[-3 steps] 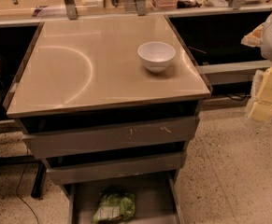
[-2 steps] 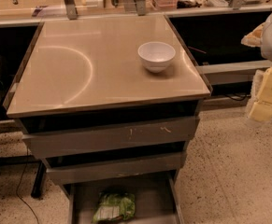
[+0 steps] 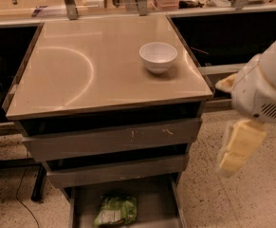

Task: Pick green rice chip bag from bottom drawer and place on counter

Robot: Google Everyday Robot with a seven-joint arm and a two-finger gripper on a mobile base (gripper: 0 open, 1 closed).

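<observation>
Claw (image 3: 237,148) hangs well right of green rice chip bag (image 3: 116,209).

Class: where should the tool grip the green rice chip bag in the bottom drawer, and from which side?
Probably a crumpled fold mid-bag, from above: the green rice chip bag lies flat in the open bottom drawer. The tool hangs off to the right.

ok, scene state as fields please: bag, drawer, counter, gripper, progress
bag: green bag lying flat on the drawer floor, left of centre
drawer: bottom drawer pulled open
counter: counter with a white bowl upright, right of centre
gripper: gripper off to the right of the counter, above its top, apart from the green bag
progress: bag not yet picked up
</observation>
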